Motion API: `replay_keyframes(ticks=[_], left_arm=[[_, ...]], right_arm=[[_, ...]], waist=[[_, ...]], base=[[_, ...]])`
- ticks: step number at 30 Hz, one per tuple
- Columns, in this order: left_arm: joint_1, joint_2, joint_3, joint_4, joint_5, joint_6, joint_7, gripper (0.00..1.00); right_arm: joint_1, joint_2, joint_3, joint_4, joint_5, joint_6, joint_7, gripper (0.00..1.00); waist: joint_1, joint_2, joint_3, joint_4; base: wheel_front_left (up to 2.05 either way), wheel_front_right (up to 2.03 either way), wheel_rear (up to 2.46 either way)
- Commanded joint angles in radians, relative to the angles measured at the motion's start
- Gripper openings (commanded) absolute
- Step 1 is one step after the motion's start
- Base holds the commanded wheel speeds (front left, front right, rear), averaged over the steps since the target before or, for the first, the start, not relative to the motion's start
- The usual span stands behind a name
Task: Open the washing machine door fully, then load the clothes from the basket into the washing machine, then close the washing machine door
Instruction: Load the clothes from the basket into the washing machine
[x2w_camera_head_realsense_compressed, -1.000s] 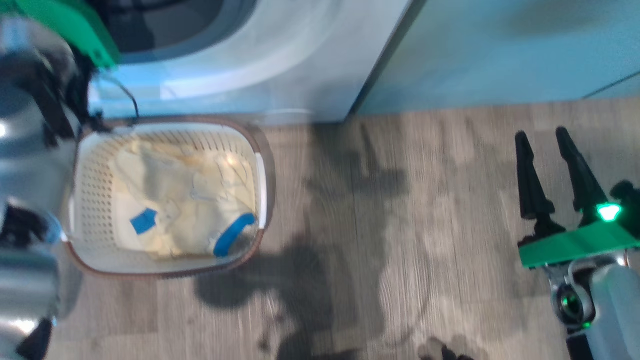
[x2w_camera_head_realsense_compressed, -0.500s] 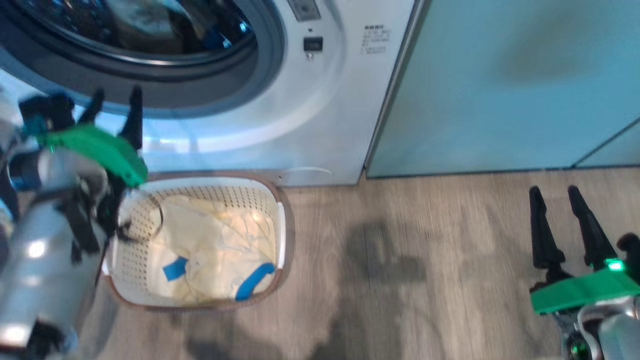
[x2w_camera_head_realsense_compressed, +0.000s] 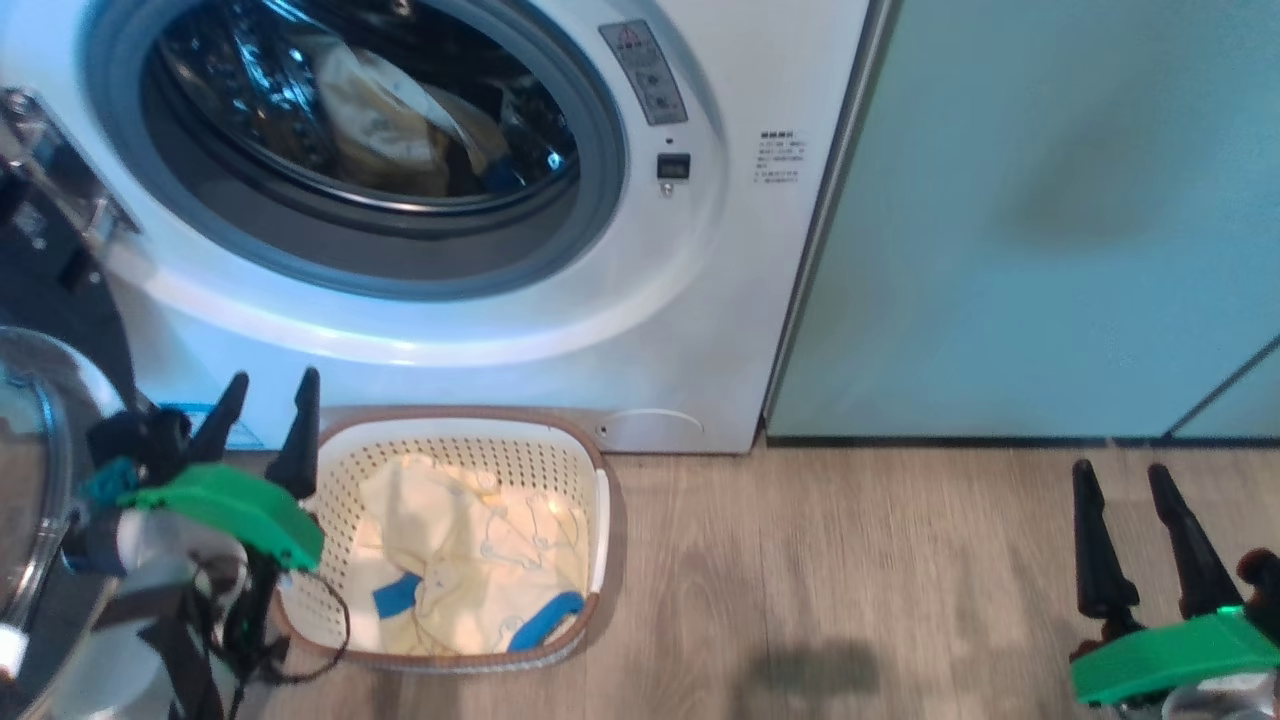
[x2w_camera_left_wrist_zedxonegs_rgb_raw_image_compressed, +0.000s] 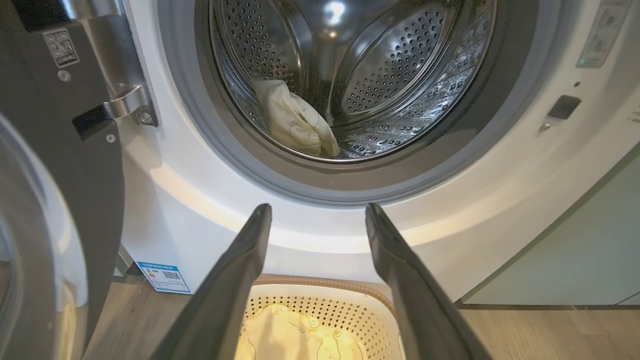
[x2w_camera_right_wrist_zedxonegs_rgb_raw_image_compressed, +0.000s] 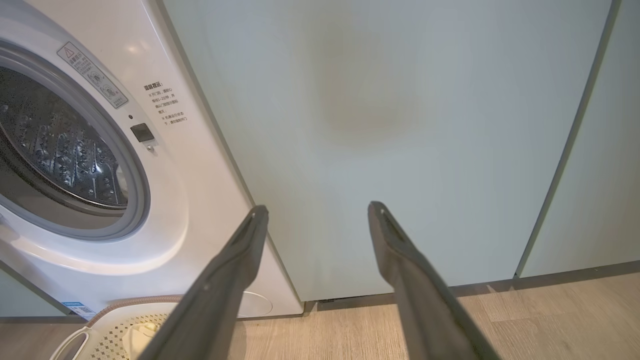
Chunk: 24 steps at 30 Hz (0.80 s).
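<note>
Head view: large white front-loading washing machine (x2w_camera_head_realsense_compressed: 740, 300), with pale teal flat cabinet doors (x2w_camera_head_realsense_compressed: 1050, 220) on its right. Round door with glossy black rim and bulging clear glass centre (x2w_camera_left_wrist_zedxonegs_rgb_raw_image_compressed: 55, 165) stands wide on its left-side steel hinge (x2w_camera_left_wrist_zedxonegs_rgb_raw_image_compressed: 127, 100), so the mouth is unobstructed; step one looks done. Small cream perforated plastic basket with brown rim (x2w_camera_head_realsense_compressed: 480, 450) sits on the wood-look floor (x2w_camera_head_realsense_compressed: 850, 580) just beside the washer's base, directly under the mouth, giving a short lift path to the steel perforated drum (x2w_camera_left_wrist_zedxonegs_rgb_raw_image_compressed: 400, 85). Pale yellow garments with blue cuff trim (x2w_camera_head_realsense_compressed: 470, 560) lie in the basket bottom. Another pale yellow piece (x2w_camera_left_wrist_zedxonegs_rgb_raw_image_compressed: 295, 125) lies low in the drum, so loading looks part-way.

Left tool (x2w_camera_head_realsense_compressed: 275, 378): fingers spread wide, nothing between them. It hovers at the basket's left rim beside the open door, pointing at the washer front below the mouth. My guess is it's placed for a reach down into the basket.

Right tool (x2w_camera_head_realsense_compressed: 1118, 467): also spread wide and empty, well apart over bare floor facing the cabinet, out of the left arm's way.

Next move needs a dip into the basket and a pinch on loose cloth. Risk is catching only one layer or dragging a cuff over the rim
</note>
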Motion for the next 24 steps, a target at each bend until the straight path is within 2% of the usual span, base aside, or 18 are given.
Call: replay_keyframes(ticks=[1,10,24], left_arm=[[0.004,0.027,0.059,-0.063,0.011,0.0,-0.011,1.0],[0.177,0.001,0.143,-0.19,0.022,-0.001,-0.011,1.0],[0.272,0.009,0.136,-0.251,0.049,-0.001,-0.011,1.0]], right_arm=[[-0.001,-0.01,0.014,-0.027,-0.009,0.002,-0.007,1.0],[0.046,-0.003,-0.01,-0.034,-0.028,0.002,-0.007,1.0],[0.062,-0.007,0.007,-0.031,-0.042,0.002,-0.007,1.0]], waist=[[0.0002,-0.0001,-0.029,0.013],[0.0002,-0.0001,-0.105,0.023],[0.0002,-0.0001,-0.136,0.031]], base=[[0.0,0.0,0.0],[0.0,0.0,0.0],[0.0,0.0,0.0]])
